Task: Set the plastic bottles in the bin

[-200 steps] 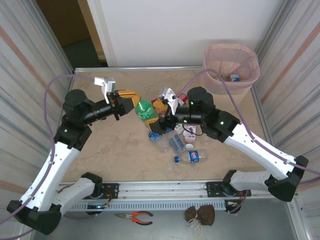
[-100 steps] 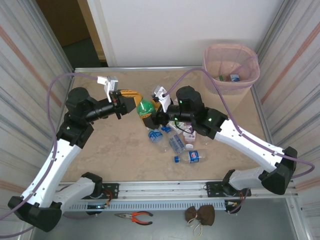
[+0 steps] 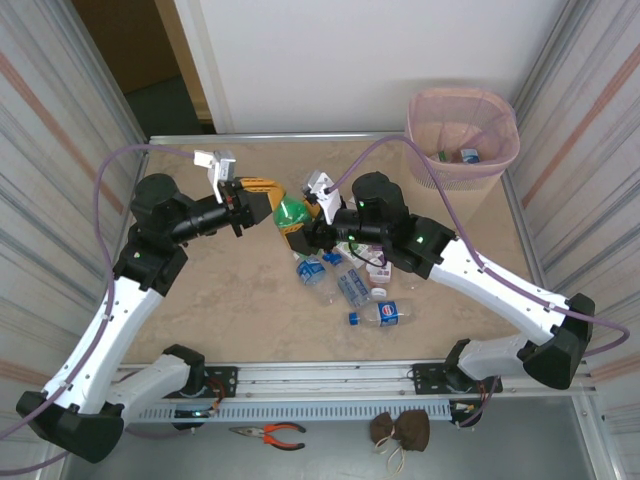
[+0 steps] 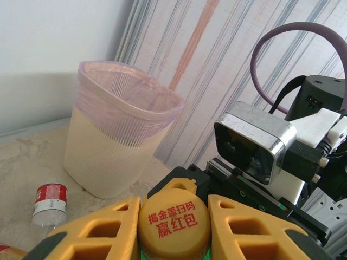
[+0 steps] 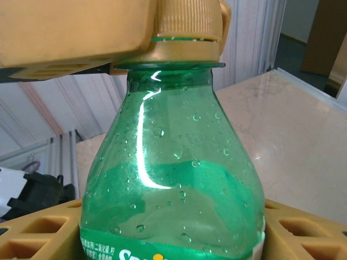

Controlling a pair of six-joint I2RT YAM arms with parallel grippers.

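1. While the left gripper (image 3: 262, 203) is clamped tight on the yellow cap (image 4: 174, 221) of the green bottle (image 3: 291, 215), holding it near the middle of the bench (image 3: 220, 290) just beside the heap of other bottles (image 3: 345, 280), the right gripper (image 3: 306, 234) stands partly open with its fingers (image 5: 303, 233) on either side of the bottle's body. I cannot tell whether they press on the plastic yet.
2. Pulling from both ends: if either arm travels while both have hold, the bottle could be twisted, its thin wall buckled, or the cap wrenched out of the clamp.
3. Letting go too soon: if the left gripper opens before the right one has a firm hold, the bottle would likely drop onto the heap and knock other bottles away, perhaps out of easy reach.
4. Poor purchase: the body is rounded, glossy and tapers towards the neck, so a squeeze on the curved part may push it out of the fingers.
5. Missing the target: the bin (image 3: 463, 93) stands well apart in the far right corner with a few bottles inside. A bottle carried crosswise could strike the mesh rim and bounce back onto the bench.
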